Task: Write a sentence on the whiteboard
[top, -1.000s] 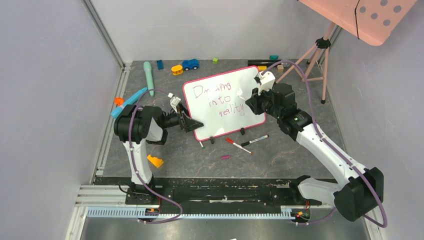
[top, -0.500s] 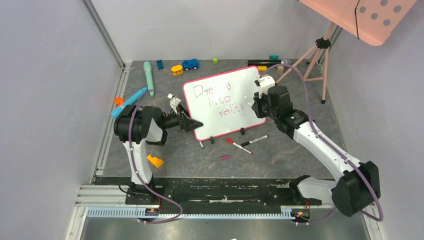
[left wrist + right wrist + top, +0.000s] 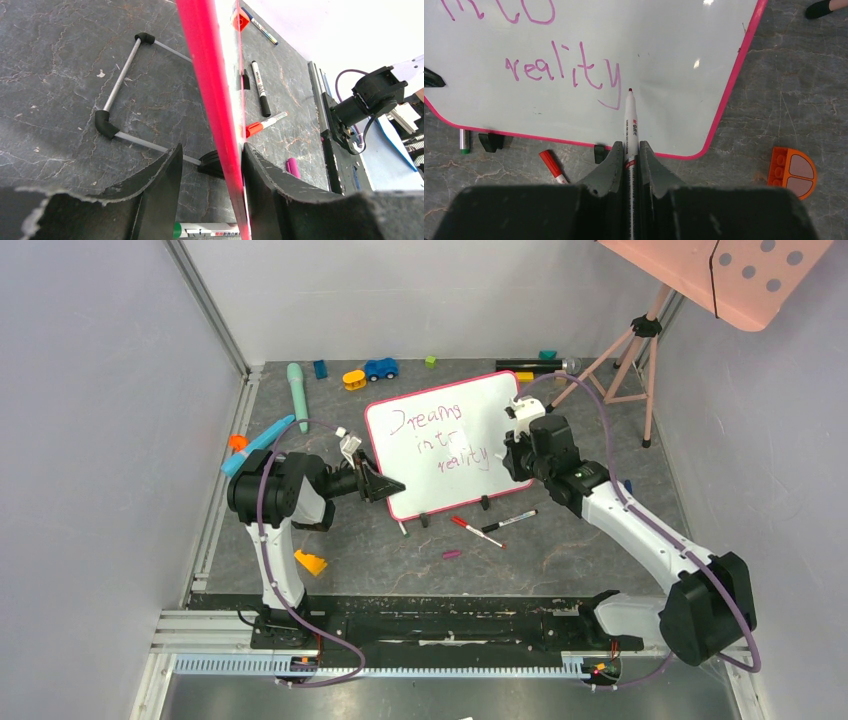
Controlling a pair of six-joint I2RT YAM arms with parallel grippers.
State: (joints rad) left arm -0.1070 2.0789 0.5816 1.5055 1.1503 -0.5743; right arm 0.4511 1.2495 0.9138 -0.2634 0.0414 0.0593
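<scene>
left claw (image 3: 211,150): astride whiteboard (image 3: 420,485) edge, gap one side, not clamped; right claw (image 3: 630,146): gripping marker (image 3: 630,120), tip beside sentence (image 3: 559,70) end; risk: unclamped whiteboard slides under marker pressure, stray stroke

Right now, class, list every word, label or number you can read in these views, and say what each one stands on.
"Dreams": purple handwriting, top line of the whiteboard.
"into": second line there.
"reality": third line.
Print on the marker in the right gripper: too small to read.
Print on the black-capped marker on the table: blurred.
</scene>
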